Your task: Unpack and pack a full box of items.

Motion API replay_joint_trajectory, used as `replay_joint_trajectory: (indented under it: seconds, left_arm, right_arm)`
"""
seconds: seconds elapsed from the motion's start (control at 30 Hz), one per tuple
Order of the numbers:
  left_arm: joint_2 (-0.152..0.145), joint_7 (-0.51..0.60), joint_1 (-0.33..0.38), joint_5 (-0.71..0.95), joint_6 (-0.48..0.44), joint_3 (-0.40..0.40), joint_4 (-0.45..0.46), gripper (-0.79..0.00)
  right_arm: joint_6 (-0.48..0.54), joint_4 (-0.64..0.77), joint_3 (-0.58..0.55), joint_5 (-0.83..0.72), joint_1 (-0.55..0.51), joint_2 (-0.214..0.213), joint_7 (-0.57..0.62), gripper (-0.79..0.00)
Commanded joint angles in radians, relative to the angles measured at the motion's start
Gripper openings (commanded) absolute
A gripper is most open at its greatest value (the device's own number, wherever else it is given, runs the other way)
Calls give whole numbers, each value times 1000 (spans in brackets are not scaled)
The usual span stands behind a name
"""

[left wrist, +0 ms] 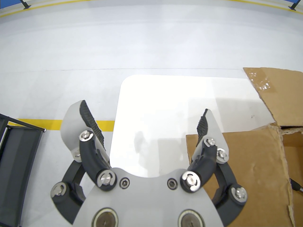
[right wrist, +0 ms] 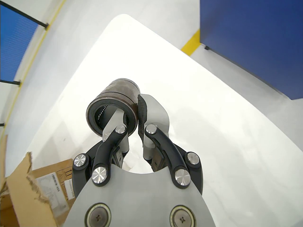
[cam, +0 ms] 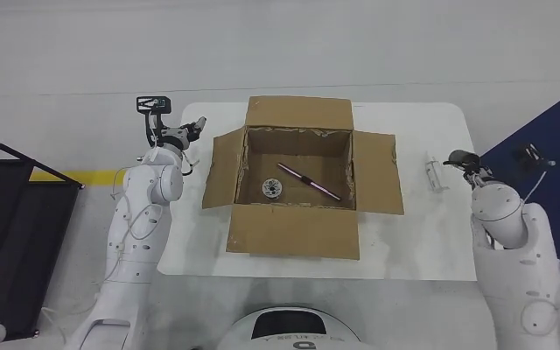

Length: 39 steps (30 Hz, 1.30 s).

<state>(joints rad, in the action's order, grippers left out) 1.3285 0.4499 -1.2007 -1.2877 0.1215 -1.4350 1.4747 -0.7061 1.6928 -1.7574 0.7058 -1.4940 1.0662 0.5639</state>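
White table (cam: pixel 420 249) bears box (cam: pixel 293 232); right end effector (right wrist: pixel 132 112) grips probably a bearing (right wrist: pixel 122 90); left end effector (left wrist: pixel 144 116) wide.

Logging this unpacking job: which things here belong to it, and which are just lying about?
Job: cardboard box; thin rod and round metal part inside it; metal cylinder in right gripper; small pale item on table.
Lying about: black rack; blue panel.

Brown cardboard box (cam: pixel 293 232), white table (cam: pixel 429 241), dark grey bearing (right wrist: pixel 119 90), maroon pen (cam: pixel 308 181)
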Motion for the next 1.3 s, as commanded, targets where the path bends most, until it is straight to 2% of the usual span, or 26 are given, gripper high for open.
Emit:
replay_joint_trajectory:
  seconds: [0.0,0.2,0.43,0.73,1.27]
  left_arm:
    - [0,0,0,0,0,0,0,0]
    - [0,0,0,0,0,0,0,0]
    - [0,0,0,0,0,0,0,0]
    - [0,0,0,0,0,0,0,0]
    - [0,0,0,0,0,0,0,0]
  right_arm:
    - [-46,-26,13,91,41,-10,95,-785]
    - [-70,-141,49,251,161,-32,311,-785]
    - [-34,-278,113,398,270,-43,450,-785]
    - [11,-353,175,474,326,-39,529,-785]
    - [118,-479,175,447,411,-34,604,-770]
